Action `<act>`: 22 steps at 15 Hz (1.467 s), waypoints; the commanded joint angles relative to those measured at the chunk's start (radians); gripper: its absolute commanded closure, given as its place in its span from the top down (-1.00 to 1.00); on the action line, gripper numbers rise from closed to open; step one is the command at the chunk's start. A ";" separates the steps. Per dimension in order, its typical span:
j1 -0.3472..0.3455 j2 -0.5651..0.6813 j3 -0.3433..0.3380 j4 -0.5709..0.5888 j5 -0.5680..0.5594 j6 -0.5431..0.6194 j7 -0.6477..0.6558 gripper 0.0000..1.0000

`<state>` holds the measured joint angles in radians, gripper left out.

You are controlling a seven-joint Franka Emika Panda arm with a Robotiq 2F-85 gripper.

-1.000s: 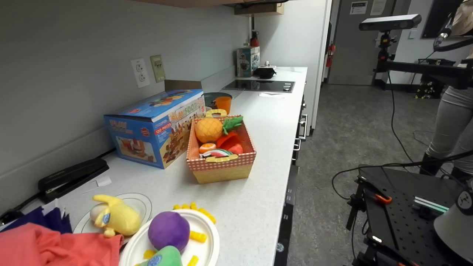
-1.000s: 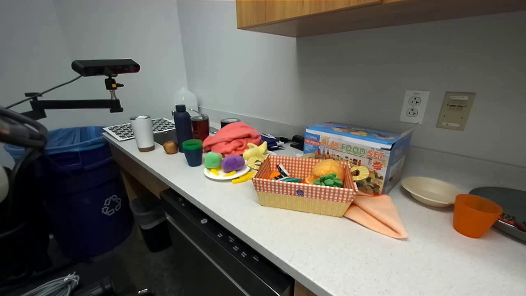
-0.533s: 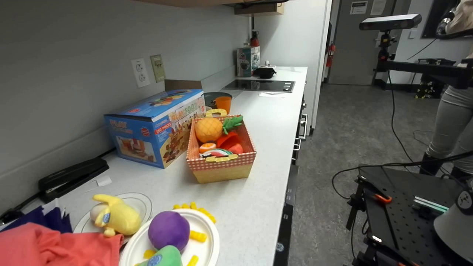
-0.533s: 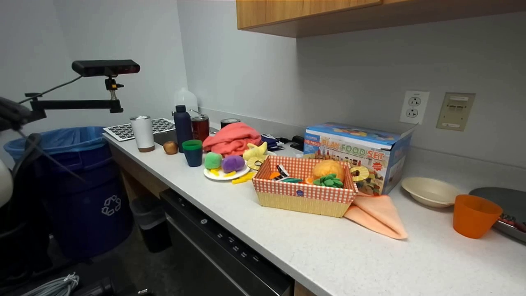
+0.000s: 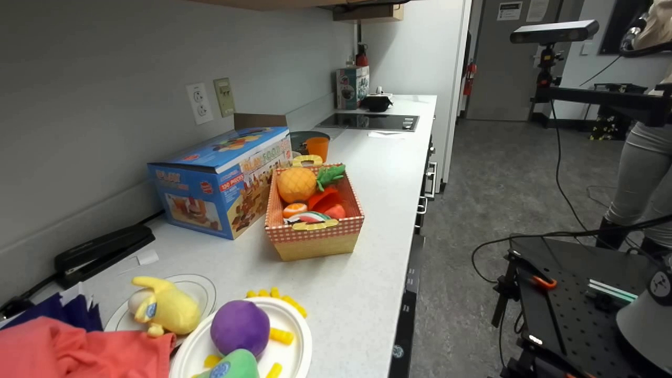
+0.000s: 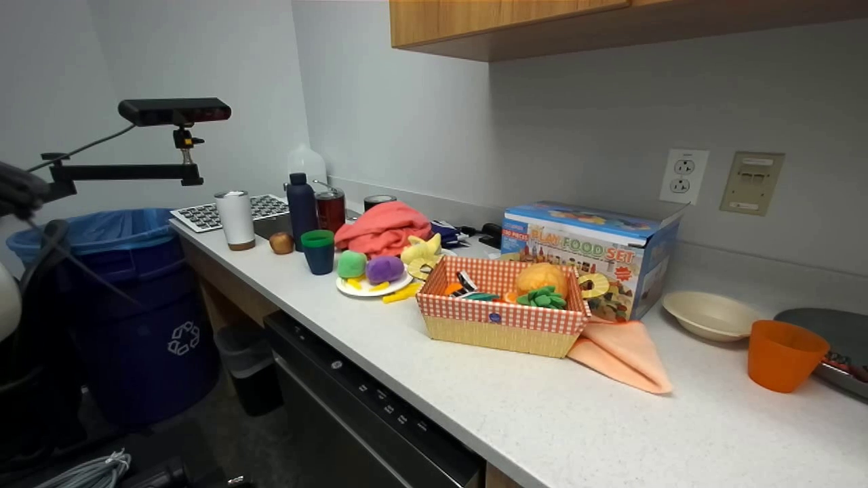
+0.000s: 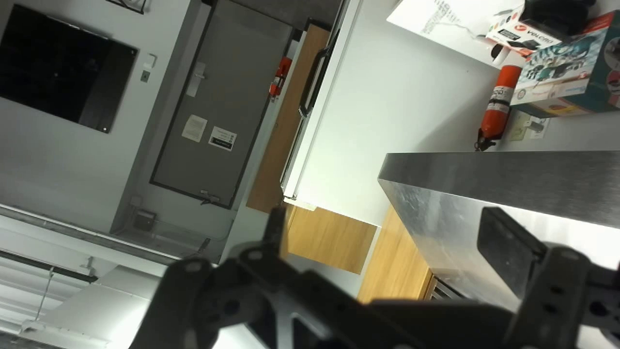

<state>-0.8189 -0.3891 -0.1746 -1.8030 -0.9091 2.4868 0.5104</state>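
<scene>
- White countertop [image 5: 386, 210]: in an exterior view, right edge along the floor aisle [image 5: 504, 157], facing the black robot stand [image 5: 577, 315].
- Steel range hood [image 7: 450, 174]: beyond the gripper [image 7: 385, 218] in the wrist view, long lip running rightward, partly behind one finger [image 7: 508, 257].
- Play Food Set box [image 6: 583, 247]: beside the checked basket [image 6: 495, 333].
- Fire extinguisher [image 7: 499, 102]: past the hood's lip.
- Fingers: wide apart, holding nothing.

A white counter [image 6: 563, 413] runs along a plain gray wall [image 6: 576, 122] — a wood-grain cabinet [image 6: 515, 20] overhead, the wall shaded beneath it, a black dishwasher [image 6: 352, 407] below. Farther along sits a black cooktop [image 5: 370, 122]; beyond lie a mottled dark-gray floor [image 5: 504, 184] and a closed gray door [image 5: 504, 79].
</scene>
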 commanded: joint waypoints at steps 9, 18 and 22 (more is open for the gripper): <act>0.033 0.000 -0.023 0.006 -0.013 -0.010 0.004 1.00; 0.064 0.077 -0.051 0.071 0.089 -0.055 0.002 1.00; 0.106 0.117 -0.081 0.113 0.242 -0.108 -0.011 1.00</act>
<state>-0.7646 -0.3168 -0.2217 -1.7652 -0.7638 2.4365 0.5157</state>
